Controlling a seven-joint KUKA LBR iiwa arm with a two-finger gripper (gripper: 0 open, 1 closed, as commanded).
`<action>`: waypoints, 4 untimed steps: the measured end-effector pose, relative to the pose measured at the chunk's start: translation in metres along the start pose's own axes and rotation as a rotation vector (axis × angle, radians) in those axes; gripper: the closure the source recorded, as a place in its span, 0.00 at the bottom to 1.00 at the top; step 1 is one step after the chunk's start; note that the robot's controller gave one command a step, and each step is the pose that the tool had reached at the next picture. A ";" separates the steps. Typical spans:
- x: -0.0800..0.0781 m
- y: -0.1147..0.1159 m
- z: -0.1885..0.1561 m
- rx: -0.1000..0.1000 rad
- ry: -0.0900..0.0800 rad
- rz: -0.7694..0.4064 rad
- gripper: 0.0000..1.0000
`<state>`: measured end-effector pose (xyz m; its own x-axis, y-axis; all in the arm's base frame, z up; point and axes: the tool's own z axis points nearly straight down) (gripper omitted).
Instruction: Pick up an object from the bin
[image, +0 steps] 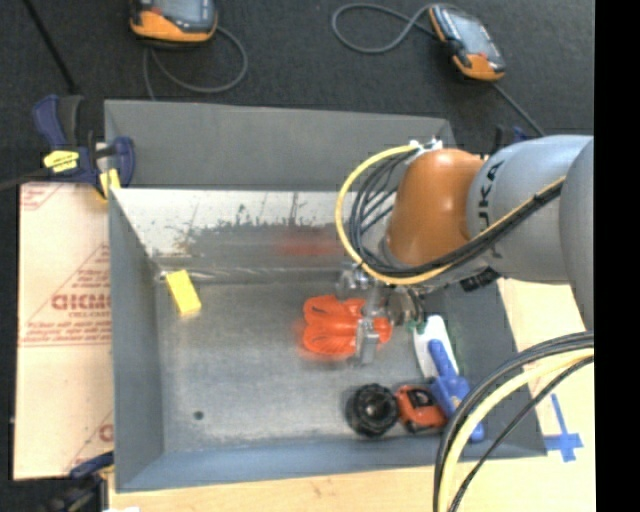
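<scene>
Where an orange plastic thing (326, 328) lies in the bin (240, 375), the gripper (368, 328) hangs at its right edge. I cannot tell how its jaws stand.

The arm (545, 215) is a thick, rounded silver-grey tube with dark KUKA lettering (487, 186) near the wrist. A smooth orange-brown domed cover (430, 205) caps the wrist, ringed by looped yellow and black cables (345, 200). Below sits a small metal-grey gripper (368, 325).
</scene>
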<state>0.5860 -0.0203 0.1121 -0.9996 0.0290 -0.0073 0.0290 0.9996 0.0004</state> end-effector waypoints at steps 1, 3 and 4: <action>0.000 0.001 0.026 0.000 0.004 0.282 0.00; 0.011 -0.010 0.040 0.002 0.002 0.090 1.00; 0.011 -0.010 0.038 0.002 0.001 0.090 1.00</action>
<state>0.5747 -0.0297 0.0745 -0.9929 0.1190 -0.0060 0.1190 0.9929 -0.0007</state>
